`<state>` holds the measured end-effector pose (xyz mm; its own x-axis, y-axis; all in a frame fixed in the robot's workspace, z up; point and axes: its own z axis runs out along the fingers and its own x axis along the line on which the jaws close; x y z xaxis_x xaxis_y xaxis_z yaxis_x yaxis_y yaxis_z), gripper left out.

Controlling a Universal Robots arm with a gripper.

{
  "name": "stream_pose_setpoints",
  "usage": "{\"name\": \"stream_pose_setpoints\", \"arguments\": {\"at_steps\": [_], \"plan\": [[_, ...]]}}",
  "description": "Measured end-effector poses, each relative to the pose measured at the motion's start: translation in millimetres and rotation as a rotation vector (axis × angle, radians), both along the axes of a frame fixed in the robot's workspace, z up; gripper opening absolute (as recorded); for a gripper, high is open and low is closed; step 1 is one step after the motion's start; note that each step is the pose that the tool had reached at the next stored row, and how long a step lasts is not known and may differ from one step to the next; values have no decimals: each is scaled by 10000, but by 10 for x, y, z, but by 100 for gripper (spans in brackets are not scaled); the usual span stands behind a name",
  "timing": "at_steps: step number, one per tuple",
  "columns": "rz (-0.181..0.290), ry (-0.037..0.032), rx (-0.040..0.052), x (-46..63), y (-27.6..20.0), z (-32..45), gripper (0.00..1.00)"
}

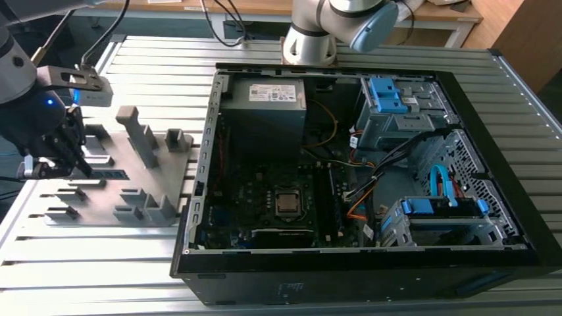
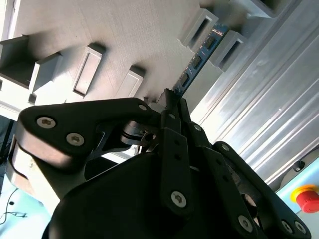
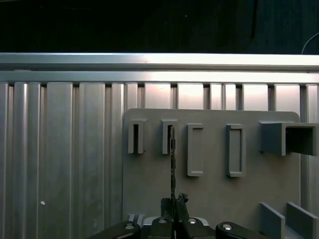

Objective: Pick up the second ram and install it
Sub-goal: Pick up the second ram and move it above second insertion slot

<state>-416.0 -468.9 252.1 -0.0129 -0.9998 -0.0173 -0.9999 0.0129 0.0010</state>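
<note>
Gripper [image 3: 173, 203] at exterior view's left, over grey holder tray [image 3: 147, 186] on slatted metal counter [image 1: 88, 266]. Fingers nearly together, pinching one end of second ram [image 2: 198, 62]. Ram stands on edge, other end seated in tray slot. Open computer case [image 1: 263, 283] just beside tray, toward exterior view's right.

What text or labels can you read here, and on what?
White sticker on the grey power-supply box: print too small to read.
Emblem on the black computer case's front panel: blurred, unreadable.
Chips on the dark blue-green memory stick in the grey holder: too small to read.
Nothing can be quoted.
</note>
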Motion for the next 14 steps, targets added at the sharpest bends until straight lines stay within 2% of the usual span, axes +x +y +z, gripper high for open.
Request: {"name": "stream_pose_setpoints", "arguments": {"at_steps": [14], "plan": [[0, 1, 0, 0, 0, 142, 14]]}}
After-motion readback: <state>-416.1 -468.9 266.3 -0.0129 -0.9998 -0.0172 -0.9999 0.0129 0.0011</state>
